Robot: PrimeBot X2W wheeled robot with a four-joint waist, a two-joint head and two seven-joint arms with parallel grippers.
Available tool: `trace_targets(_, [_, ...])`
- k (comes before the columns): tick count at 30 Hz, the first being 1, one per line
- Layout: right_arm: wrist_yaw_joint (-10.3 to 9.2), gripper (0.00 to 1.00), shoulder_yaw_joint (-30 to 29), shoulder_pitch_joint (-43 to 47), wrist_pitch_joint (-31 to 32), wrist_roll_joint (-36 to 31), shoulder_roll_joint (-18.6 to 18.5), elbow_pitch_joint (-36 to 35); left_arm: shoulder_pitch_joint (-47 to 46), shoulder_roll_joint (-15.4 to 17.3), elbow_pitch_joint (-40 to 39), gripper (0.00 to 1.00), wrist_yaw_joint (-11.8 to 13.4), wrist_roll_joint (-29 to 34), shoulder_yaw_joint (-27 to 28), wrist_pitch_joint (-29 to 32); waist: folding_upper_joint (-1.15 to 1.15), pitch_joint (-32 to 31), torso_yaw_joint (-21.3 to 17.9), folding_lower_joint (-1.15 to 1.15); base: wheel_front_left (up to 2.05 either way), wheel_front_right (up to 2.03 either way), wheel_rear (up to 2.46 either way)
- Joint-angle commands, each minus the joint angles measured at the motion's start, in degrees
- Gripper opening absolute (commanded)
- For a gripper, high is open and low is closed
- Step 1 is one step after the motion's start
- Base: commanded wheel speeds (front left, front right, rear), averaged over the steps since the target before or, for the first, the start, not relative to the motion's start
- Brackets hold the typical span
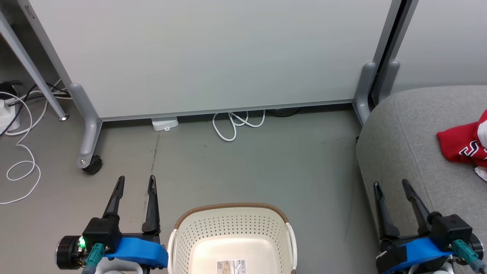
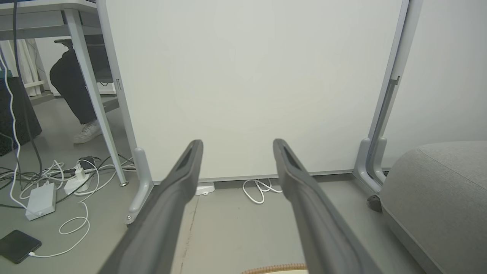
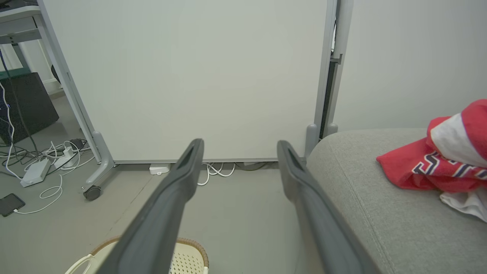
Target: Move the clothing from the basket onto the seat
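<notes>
Head view, nearest edge: the basket (image 1: 232, 207) stands on the floor (image 1: 266, 163) between the two hands, its cream bottom and paper label (image 1: 231, 266) in plain sight; the left hand (image 1: 137, 178) sits just beside the basket's left wall, fingers spread wide with floor showing between them; the right hand (image 1: 391, 182) is well apart from the basket on its right, likewise open, its fingers lying over the near corner of the seat (image 1: 399, 133); farther along that grey cushion, ahead of the right hand and to its right, the clothing (image 1: 462, 146) lies in a crumpled red-and-white heap, clear of the fingers and cut off by the picture's right edge; the right wrist view shows the clothing resting on the seat to the right of the open fingers; beyond all this a white cable (image 1: 236, 123) loops on the floor under a pale partition panel (image 1: 209, 57).
</notes>
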Motion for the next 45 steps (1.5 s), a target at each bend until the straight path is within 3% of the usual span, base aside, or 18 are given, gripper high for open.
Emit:
trace_targets(1, [0.01, 1.0, 0.0, 1.0, 0.0, 0.2, 0.2, 0.1, 0.2, 0.0, 0.2, 1.0, -0.1, 0.3, 0.3, -0.3, 0.0, -0.1, 0.1, 0.01, 0.0, 0.0, 0.0])
trace_targets(11, [0.01, 1.0, 0.3, 0.8, 0.0, 0.4, 0.5, 1.1, 0.2, -0.5, 1.3, 1.0, -0.8, 1.4, 0.7, -0.3, 0.0, -0.7, 0.3, 0.01, 0.0, 0.0, 0.0])
trace_targets(12, [0.0, 0.0, 0.4, 0.1, 0.0, 0.4, 0.3, 1.3, 0.2, -0.4, 1.4, 0.0, -0.6, 1.2, 0.7, 0.0, 0.0, -0.7, 0.3, 0.01, 0.0, 0.0, 0.0])
trace_targets(16, [0.0, 0.0, 0.2, 0.6, 0.3, 0.8, 0.3, 3.3, 1.6, -0.5, 3.5, 0.0, -0.6, 0.7, 0.9, 0.5, 0.0, -0.7, 0.3, 0.01, 0.0, 0.0, 0.0])
trace_targets(45, [0.0, 0.0, -1.2, -1.2, 7.9, 31.3, 0.4, 2.3, -0.1, -0.5, 1.2, 0.0, -1.1, -30.0, 4.2, 8.0, 0.0, -0.7, -0.3, 0.01, 0.0, 0.0, 0.0])
